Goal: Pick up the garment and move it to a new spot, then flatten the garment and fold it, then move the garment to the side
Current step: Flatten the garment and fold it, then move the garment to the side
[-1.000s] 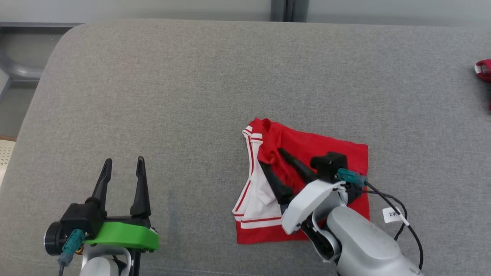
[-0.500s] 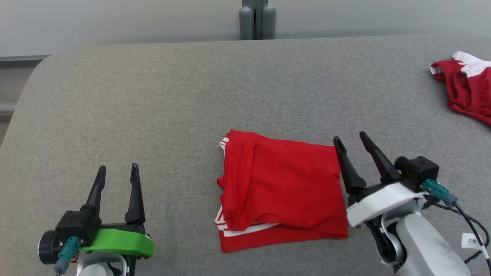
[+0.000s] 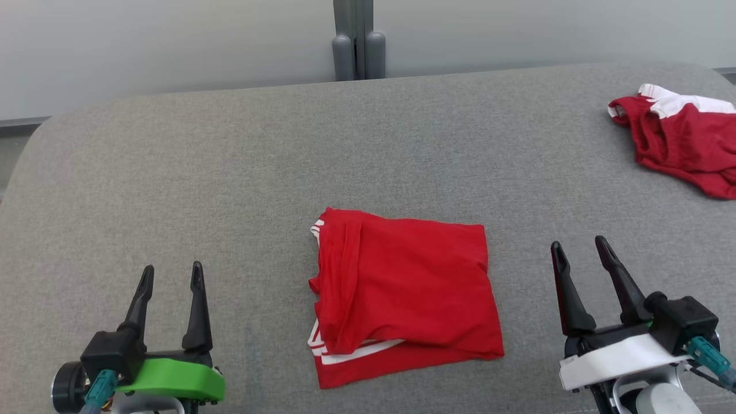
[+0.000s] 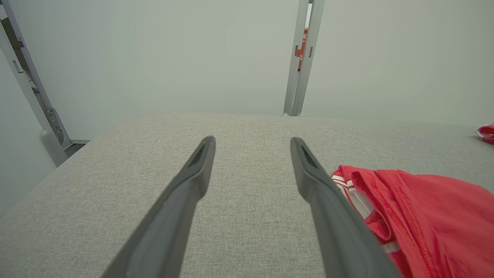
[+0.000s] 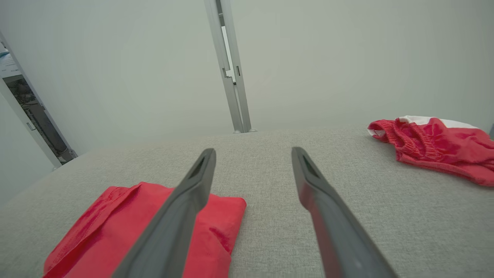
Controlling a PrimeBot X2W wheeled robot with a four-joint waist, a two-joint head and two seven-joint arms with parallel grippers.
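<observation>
Lying folded flat, garment (image 3: 402,293) sits 3 o'clock from left gripper (image 3: 172,267), 9 o'clock from right gripper (image 3: 578,243); both spread wide, empty.

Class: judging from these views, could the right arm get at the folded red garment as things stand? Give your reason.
Probably yes. The right gripper stands open beside the folded red garment, just off its right edge, with only bare grey surface between them. Nothing lies on the garment.
</observation>
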